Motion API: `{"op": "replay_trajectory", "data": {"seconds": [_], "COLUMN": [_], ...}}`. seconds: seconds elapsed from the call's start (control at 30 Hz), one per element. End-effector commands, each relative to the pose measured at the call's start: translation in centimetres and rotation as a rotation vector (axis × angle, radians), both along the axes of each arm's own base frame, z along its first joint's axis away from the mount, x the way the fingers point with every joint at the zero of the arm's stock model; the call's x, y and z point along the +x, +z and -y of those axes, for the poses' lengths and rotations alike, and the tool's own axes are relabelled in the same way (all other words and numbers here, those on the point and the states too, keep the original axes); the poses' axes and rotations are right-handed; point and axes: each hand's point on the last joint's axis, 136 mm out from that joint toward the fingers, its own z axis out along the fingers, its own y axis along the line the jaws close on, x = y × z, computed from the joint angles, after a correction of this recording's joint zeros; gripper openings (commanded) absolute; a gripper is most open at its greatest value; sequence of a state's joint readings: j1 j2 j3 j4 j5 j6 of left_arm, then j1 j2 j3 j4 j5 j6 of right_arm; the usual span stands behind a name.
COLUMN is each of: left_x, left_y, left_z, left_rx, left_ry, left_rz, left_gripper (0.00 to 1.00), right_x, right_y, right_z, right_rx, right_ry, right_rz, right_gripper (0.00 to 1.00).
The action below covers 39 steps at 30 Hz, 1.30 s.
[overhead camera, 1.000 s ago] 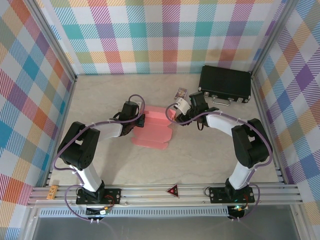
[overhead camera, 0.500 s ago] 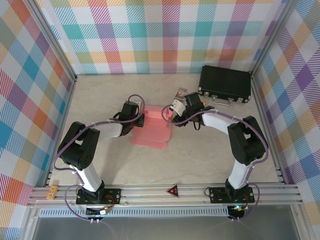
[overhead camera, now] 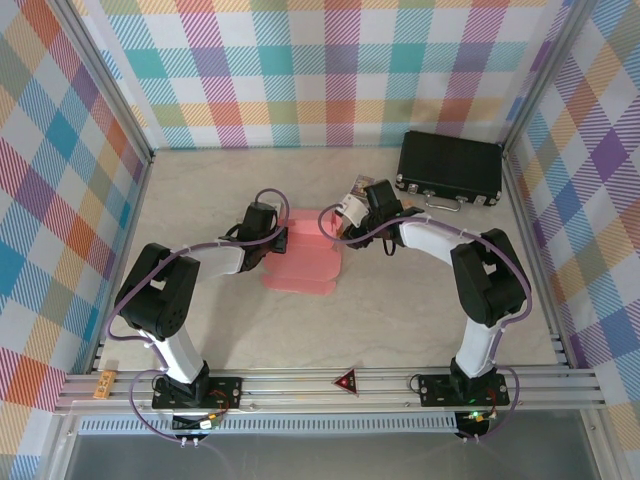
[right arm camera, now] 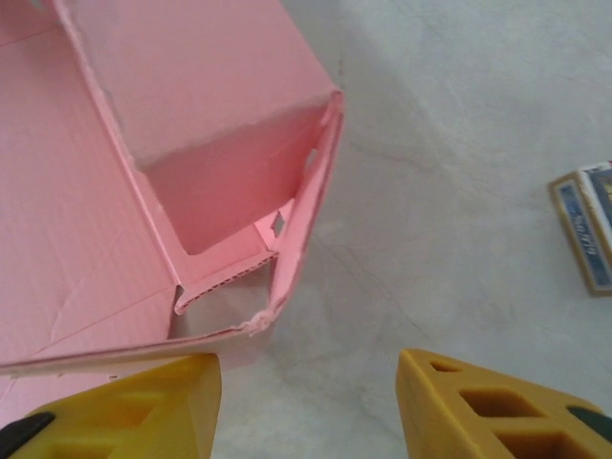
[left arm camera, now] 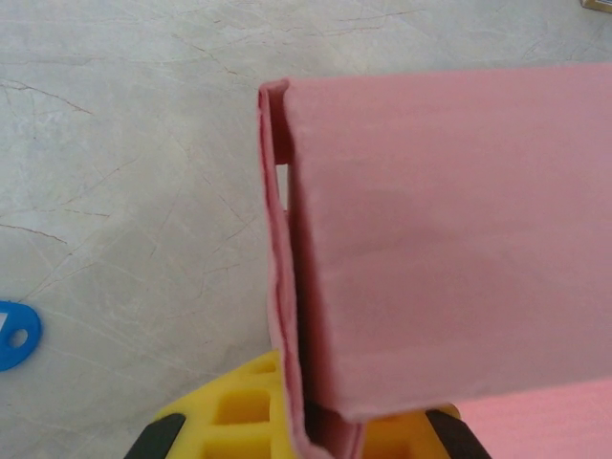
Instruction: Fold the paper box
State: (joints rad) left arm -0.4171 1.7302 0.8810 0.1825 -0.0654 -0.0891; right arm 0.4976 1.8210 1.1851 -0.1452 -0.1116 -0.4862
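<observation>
**Box half-raised between both arms at mid-table**

From the top camera you see the paper box (overhead camera: 305,262) lying pink on the table (overhead camera: 400,300), midway between the two arms. The left gripper (overhead camera: 272,238) meets its left edge and the right gripper (overhead camera: 338,226) sits at its far right corner. Beyond that corner lies a small printed card packet (overhead camera: 362,186), just beside the right wrist. Farther right a black case (overhead camera: 450,168) lies closed against the back corner, well apart from the box. You cannot settle the box's long axis from up here.

In your left wrist camera, the paper box (left arm camera: 449,239) shows one upright wall running away from the lens. The left gripper (left arm camera: 311,432) is clamped on that wall's near edge. A blue piece (left arm camera: 13,335) lies on the table at the left.

In your right wrist camera, the paper box (right arm camera: 143,172) shows a raised corner, its end flap standing loose and tilted outward. The right gripper (right arm camera: 306,397) is spread wide, holding nothing. The card packet (right arm camera: 585,225) lies at the right.
</observation>
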Motion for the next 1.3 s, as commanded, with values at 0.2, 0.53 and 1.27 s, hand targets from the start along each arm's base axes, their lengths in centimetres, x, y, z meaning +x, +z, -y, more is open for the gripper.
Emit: {"op": "replay_trajectory", "data": {"seconds": [0.2, 0.53, 1.27], "left_x": [-0.3, -0.1, -0.1], "left_y": [0.9, 0.7, 0.9], "left_z": [1.9, 1.9, 2.4], "left_rx": [-0.046, -0.036, -0.044], "left_ry": [-0.061, -0.059, -0.083], "left_rz": [-0.020, -0.030, -0.041], "left_gripper": [0.01, 0.01, 0.01], "right_x": [1.0, 1.8, 1.3], "right_y": [1.2, -1.0, -0.8], "right_z": [-0.8, 0.2, 0.0], "right_rx": [0.087, 0.018, 0.078], "right_ry": [-0.003, -0.044, -0.026], "right_rz": [-0.067, -0.111, -0.176], "right_gripper": [0.56, 0.60, 0.59]}}
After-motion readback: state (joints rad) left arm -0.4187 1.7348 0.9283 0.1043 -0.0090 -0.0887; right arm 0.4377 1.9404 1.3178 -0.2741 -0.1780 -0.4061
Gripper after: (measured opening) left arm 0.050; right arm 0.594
